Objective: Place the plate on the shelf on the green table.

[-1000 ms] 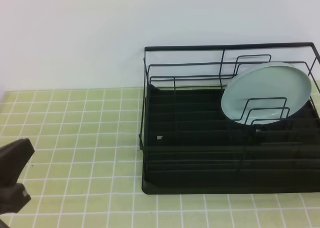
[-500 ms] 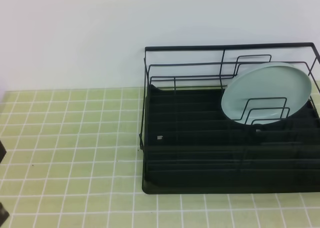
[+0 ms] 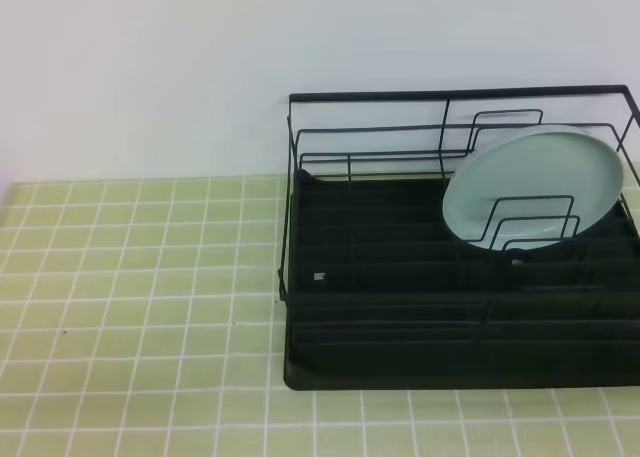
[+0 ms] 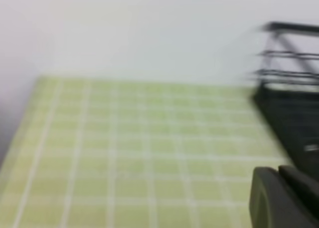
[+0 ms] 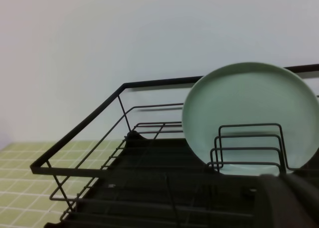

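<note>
The pale mint-blue plate [image 3: 532, 187] stands tilted on edge in the right half of the black wire shelf [image 3: 400, 307], leaning behind the divider loops. The shelf rests on the green tiled table [image 3: 150, 307]. The right wrist view shows the plate [image 5: 251, 113] upright in the shelf [image 5: 124, 153], with nothing holding it. Neither gripper appears in the high view. Only a dark part of the left gripper [image 4: 284, 198] shows at the lower right of the blurred left wrist view, over the table [image 4: 124, 148]. A dark part of the right gripper [image 5: 289, 203] shows in front of the shelf.
A plain white wall [image 3: 150, 77] runs behind the table and the shelf. The shelf's left end [image 4: 291, 108] shows at the right of the left wrist view. A small white tag [image 3: 319, 275] sits on the shelf's ribbed tray.
The left gripper has withdrawn from the lower left of the high view and is out of that view now. The plate and shelf have not moved.
</note>
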Available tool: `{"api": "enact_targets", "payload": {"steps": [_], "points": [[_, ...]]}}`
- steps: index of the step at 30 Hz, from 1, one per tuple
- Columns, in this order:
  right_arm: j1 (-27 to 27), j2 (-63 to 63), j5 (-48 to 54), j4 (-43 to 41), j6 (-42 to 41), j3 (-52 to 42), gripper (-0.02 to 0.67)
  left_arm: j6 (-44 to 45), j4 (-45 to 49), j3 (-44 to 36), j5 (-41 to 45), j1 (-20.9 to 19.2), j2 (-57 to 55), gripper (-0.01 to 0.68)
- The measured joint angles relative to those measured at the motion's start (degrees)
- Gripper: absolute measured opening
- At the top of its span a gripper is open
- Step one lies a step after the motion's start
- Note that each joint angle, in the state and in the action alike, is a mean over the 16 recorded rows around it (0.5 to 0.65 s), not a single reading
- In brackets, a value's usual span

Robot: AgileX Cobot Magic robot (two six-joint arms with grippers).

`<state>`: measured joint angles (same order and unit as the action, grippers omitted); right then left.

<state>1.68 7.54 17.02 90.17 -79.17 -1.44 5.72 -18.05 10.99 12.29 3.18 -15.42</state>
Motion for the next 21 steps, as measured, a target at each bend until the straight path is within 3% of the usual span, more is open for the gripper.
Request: {"api": "enact_targets", "payload": {"steps": [8, 21], "points": [[0.0, 0.0, 0.02, 0.0, 0.0, 0.0, -0.002, -16.8, 12.86, -10.57, 2.32, -1.62, 11.06, 0.0], [0.0, -0.03, -0.05, 0.0, -0.01, 0.08, -0.002, -18.89, 13.77, -13.09, 4.94, -1.7, 15.48, 0.0]]}}
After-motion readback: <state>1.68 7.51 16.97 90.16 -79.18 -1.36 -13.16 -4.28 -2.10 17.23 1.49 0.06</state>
